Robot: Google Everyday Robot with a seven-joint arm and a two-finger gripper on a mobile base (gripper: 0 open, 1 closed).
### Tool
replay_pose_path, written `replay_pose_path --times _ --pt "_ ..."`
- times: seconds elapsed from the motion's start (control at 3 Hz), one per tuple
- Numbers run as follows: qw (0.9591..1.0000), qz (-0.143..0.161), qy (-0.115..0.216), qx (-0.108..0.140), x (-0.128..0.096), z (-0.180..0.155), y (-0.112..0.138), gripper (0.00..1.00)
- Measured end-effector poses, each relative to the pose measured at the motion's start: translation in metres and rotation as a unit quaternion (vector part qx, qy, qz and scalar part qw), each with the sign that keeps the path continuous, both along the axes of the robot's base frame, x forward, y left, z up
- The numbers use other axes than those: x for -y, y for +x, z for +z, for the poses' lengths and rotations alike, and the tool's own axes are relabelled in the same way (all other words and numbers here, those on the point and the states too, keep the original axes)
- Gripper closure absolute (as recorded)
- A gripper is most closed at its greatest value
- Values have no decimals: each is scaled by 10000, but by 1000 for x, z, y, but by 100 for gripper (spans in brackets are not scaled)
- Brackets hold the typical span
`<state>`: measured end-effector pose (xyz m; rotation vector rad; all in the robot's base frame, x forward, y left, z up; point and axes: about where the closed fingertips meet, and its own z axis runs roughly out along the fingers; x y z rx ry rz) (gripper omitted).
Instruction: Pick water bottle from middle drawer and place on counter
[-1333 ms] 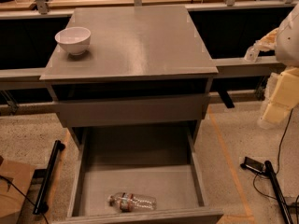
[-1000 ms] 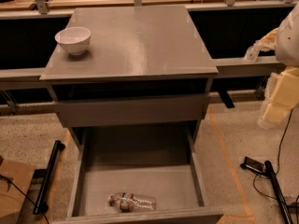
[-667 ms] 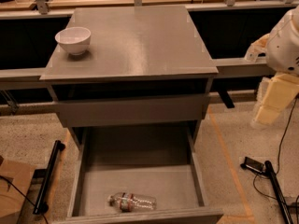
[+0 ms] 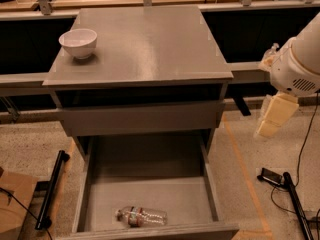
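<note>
Lying sideways at 6 o'clock, the water bottle (image 4: 141,216) is in the open middle drawer (image 4: 150,194), near its front. Gripper (image 4: 272,118) hangs at 3 o'clock, off the counter (image 4: 150,49), fully open.

At the frame's right edge, a rounded white arm housing (image 4: 300,66) with a vented grille; below it hangs the blocky cream tool (image 4: 274,116)
</note>
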<state>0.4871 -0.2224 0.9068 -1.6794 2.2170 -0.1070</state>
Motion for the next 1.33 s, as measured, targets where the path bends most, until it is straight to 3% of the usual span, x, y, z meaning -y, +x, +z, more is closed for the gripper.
replay_pose_path --times 0.33,0.67,1.0,1.33 --pt "9999 -11 -55 -134 0 -5 2 0" --pt "9979 -235 434 -415 -18 -41 -11 0" --pt "9888 -343 1258 -728 -59 -107 -33 0" --pt "9789 -188 1796 -951 -107 -178 -40 0"
